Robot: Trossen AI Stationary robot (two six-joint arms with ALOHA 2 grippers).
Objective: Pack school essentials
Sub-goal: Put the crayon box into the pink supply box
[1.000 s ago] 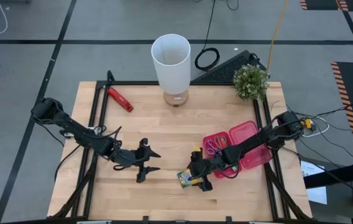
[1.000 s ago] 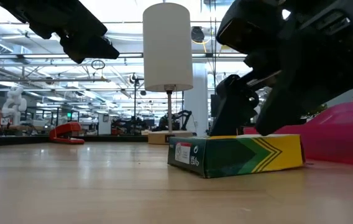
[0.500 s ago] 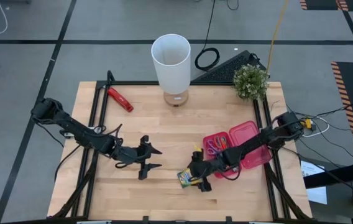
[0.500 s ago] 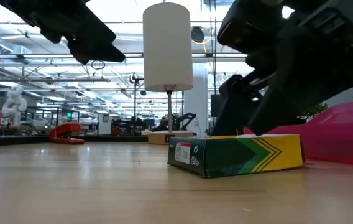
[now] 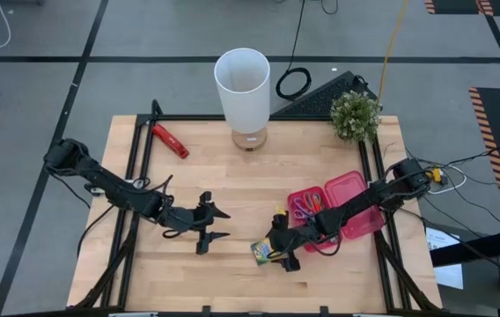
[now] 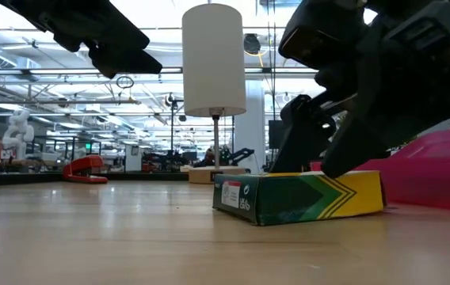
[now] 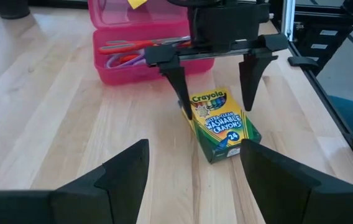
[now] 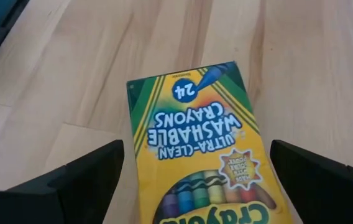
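The yellow-green crayon box [image 5: 263, 254] [image 7: 221, 124] lies flat on the wooden table near its front edge, printed face up. My right gripper [image 5: 273, 247] [image 8: 195, 168] hovers open over it, one finger on either side of the box's far end, with a gap showing on both sides. My left gripper [image 5: 224, 225] [image 7: 192, 155] hangs open above the table to the box's left, pointing toward it, and holds nothing. Behind the box stands an open pink case [image 5: 307, 211] with red-handled scissors [image 7: 139, 45] and purple-handled scissors [image 7: 120, 61] inside.
The case's pink lid [image 5: 360, 207] lies open to its right. A white lamp [image 5: 243, 88] stands at the far middle, a potted plant [image 5: 354, 114] at the far right, and a red-and-black hand tool [image 5: 171, 141] at the far left. A black frame [image 5: 140, 176] borders the table.
My left gripper has moved a little toward the table's right, closer to the crayon box, and stays open.
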